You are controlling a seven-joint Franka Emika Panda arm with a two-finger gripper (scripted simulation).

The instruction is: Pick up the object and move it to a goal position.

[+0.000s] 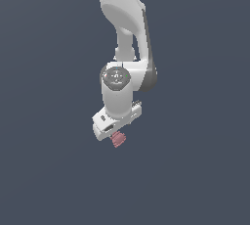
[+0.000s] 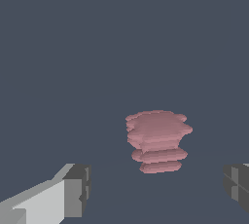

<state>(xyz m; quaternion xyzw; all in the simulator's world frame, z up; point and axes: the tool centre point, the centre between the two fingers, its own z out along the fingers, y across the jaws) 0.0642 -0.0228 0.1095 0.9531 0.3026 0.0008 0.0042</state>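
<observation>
The object (image 2: 157,140) is a small pinkish-red lump of stacked ridged bands. In the wrist view it sits beyond my two dark fingertips, with a clear gap on each side. My gripper (image 2: 158,189) is open but not yet around it, touching nothing. In the exterior view the object (image 1: 118,140) peeks out just under the white hand, and my gripper (image 1: 115,137) is right over it; the fingers themselves are hidden there by the hand.
The white arm (image 1: 124,33) comes down from the top of the exterior view. Plain dark grey-blue ground (image 1: 195,170) surrounds the object on all sides.
</observation>
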